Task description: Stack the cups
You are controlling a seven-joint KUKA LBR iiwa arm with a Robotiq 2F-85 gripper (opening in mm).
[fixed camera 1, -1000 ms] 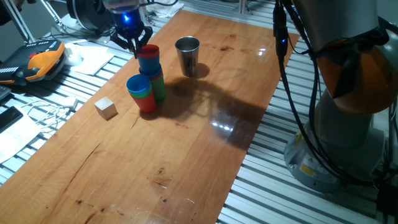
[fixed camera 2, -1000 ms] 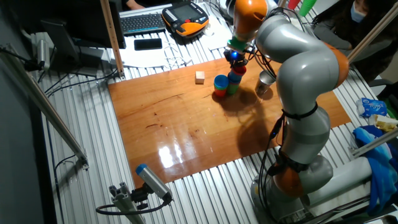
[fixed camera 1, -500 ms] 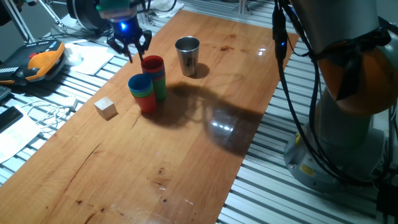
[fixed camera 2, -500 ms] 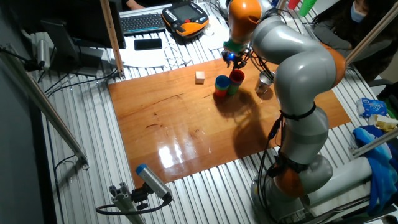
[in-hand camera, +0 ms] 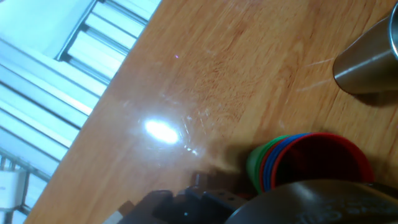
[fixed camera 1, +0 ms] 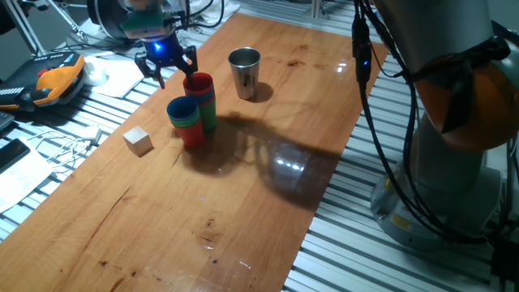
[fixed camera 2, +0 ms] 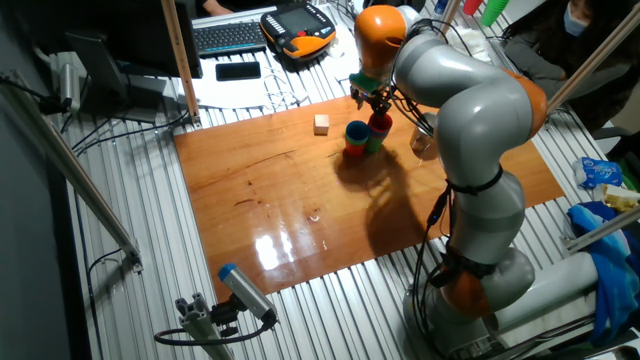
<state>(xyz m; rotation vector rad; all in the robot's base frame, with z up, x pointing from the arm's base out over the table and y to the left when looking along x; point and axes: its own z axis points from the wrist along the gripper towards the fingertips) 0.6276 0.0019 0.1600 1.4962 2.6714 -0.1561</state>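
Two stacks of cups stand side by side on the wooden table (fixed camera 1: 243, 186). One stack has a red cup on top (fixed camera 1: 199, 84) (fixed camera 2: 380, 123) (in-hand camera: 318, 163), over blue and green ones. The other has a blue cup on top (fixed camera 1: 182, 110) (fixed camera 2: 356, 132), with green and red below. A steel cup (fixed camera 1: 244, 70) (in-hand camera: 368, 59) stands alone to the right and is half hidden by the arm in the other fixed view. My gripper (fixed camera 1: 168, 71) (fixed camera 2: 369, 97) hangs open and empty just above and left of the red-topped stack.
A small wooden cube (fixed camera 1: 138, 140) (fixed camera 2: 321, 123) lies left of the stacks. Beyond the table's left edge are cables, papers and an orange pendant (fixed camera 1: 55, 79). The robot's base (fixed camera 1: 454, 154) stands at the right side.
The top cup has dropped into the red-topped stack, which is now shorter. My gripper let go, sank a little and moved left, off the stack.
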